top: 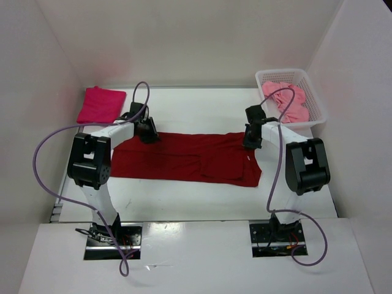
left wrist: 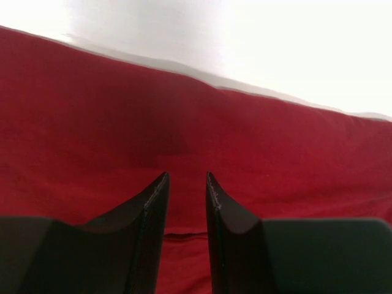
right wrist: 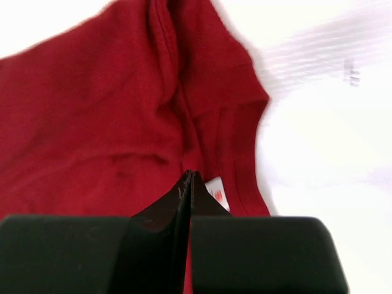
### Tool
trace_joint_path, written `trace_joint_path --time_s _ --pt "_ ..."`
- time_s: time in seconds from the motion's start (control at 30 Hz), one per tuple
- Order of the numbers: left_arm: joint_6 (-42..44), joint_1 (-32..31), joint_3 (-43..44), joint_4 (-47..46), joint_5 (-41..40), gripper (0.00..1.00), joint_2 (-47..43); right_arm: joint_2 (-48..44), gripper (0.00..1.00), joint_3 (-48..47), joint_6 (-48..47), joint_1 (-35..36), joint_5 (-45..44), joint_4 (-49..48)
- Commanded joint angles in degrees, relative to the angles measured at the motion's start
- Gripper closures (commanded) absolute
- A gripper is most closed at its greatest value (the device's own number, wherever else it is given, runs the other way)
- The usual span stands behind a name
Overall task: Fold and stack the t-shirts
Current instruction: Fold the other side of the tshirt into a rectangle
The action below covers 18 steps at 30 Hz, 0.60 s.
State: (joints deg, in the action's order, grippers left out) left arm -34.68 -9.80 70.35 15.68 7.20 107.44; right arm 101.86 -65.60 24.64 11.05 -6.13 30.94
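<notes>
The dark red t-shirt lies spread in a long strip across the middle of the table. My left gripper is over the left part of its back side, open by a narrow gap with nothing between the fingers, just above the cloth. My right gripper is over the shirt's far right end, shut with nothing seen between the tips, above the collar and white label. The crimson-pink t-shirt lies folded at the back left. The light pink t-shirt lies bunched in the basket.
A white mesh basket stands at the back right corner. White walls enclose the table on three sides. Purple cables loop from both arms.
</notes>
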Motion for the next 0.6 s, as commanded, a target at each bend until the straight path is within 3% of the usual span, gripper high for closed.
trace_joint_path --time_s 0.0,0.2,0.37,0.57 --pt "1.4 0.9 0.0 -0.6 -1.0 0.63 0.9 -9.3 0.98 0.5 0.9 0.2 -3.2 1.2" --pt "2.0 0.9 2.7 0.1 -1.6 0.63 2.8 -13.3 0.91 1.6 1.5 2.0 7.1 0.1" --pt "2.0 0.9 3.2 0.1 -1.0 0.63 4.1 -9.0 0.98 4.8 7.2 4.9 17.0 -5.9" --pt "2.0 0.9 2.2 -0.5 -1.0 0.63 4.1 -9.8 1.00 11.4 10.9 4.9 13.6 -7.4"
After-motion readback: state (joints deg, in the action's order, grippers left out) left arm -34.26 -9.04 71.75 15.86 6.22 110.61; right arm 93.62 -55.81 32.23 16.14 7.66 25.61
